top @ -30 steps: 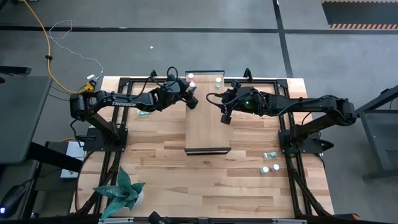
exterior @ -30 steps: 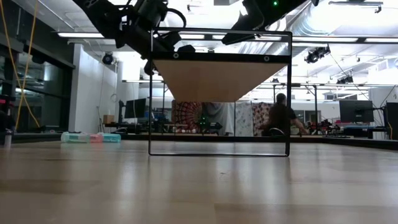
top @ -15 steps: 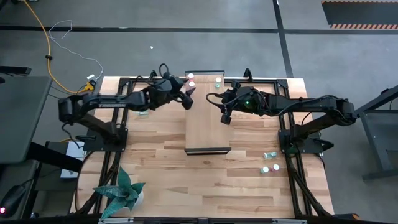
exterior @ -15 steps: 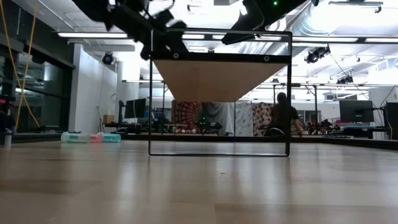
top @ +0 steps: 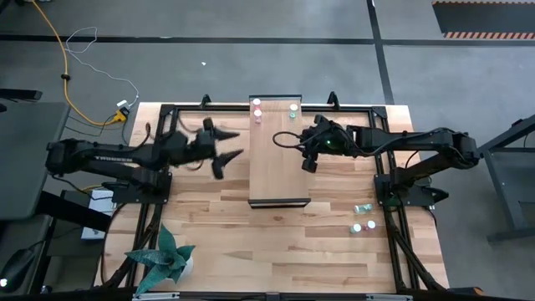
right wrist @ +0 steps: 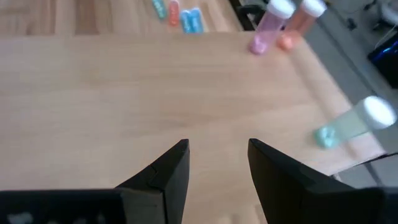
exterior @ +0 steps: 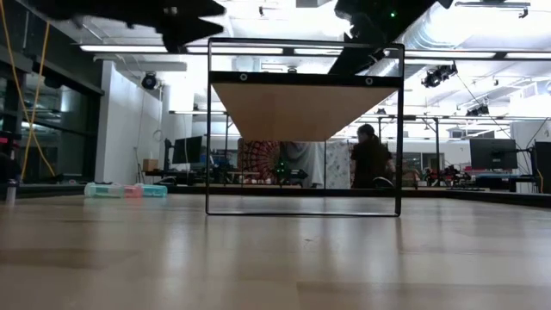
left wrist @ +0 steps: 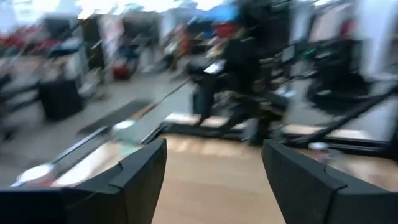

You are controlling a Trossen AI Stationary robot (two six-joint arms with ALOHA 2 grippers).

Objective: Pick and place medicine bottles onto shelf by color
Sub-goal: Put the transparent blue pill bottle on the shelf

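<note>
The shelf (top: 280, 159) is a long pale board on a dark frame at the table's middle; the low view shows its underside (exterior: 306, 112). At its far end stand two pink medicine bottles (top: 257, 109) and a green one (top: 292, 109), which also show upright in the right wrist view as pink (right wrist: 267, 28), orange (right wrist: 298, 22) and green (right wrist: 351, 124). My left gripper (top: 230, 144) hangs open, left of the shelf and clear of it, with nothing between its fingers (left wrist: 211, 168). My right gripper (top: 308, 160) hovers open over the shelf's right side, its fingers (right wrist: 214, 165) above bare board.
Three bottles (top: 364, 219) lie or stand on the table near the right arm's base. More bottles (exterior: 125, 190) lie on the table left of the shelf, also seen past the board (right wrist: 177, 14). A green plant (top: 163, 259) sits at the near left corner. A person (exterior: 368, 164) stands in the room behind.
My left gripper has drawn back from the shelf's far left corner toward the table's left edge, rising and tipping up to level, and its fingers have spread wider. The pink bottles stay standing on the shelf. My right gripper has tipped a little further down.
</note>
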